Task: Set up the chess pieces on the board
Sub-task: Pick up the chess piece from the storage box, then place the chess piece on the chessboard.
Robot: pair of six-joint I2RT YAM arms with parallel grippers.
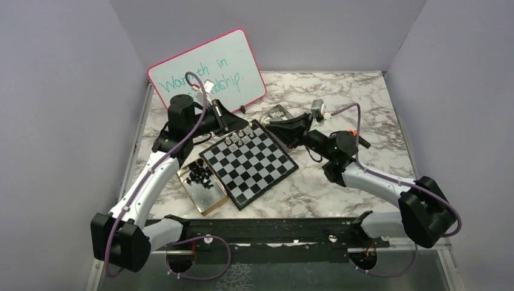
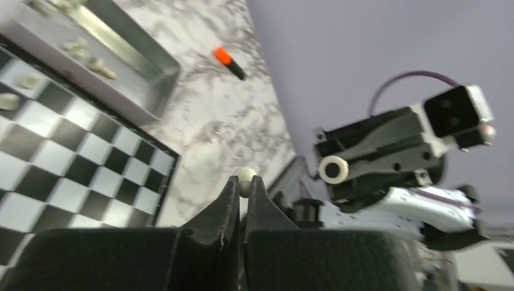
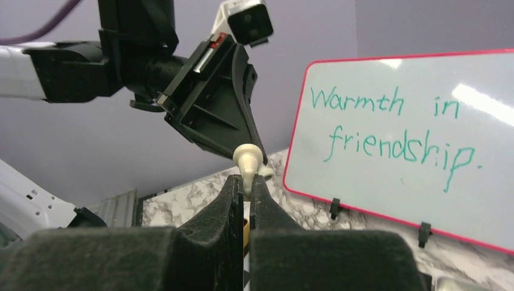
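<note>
The board lies mid-table, with a few cream-white chess pieces along its far edge. Both grippers meet over its far corner. My left gripper is shut on a cream piece, whose round head pokes out past the tips. Facing it, my right gripper is shut on a cream piece with its flared end sticking out, right at the left gripper's tips. I cannot tell whether both hold the same piece. The black pieces lie in a gold tin.
A silver tin with loose cream pieces lies beside the board's far edge. A pink-rimmed whiteboard leans at the back left. An orange-capped marker lies on the marble.
</note>
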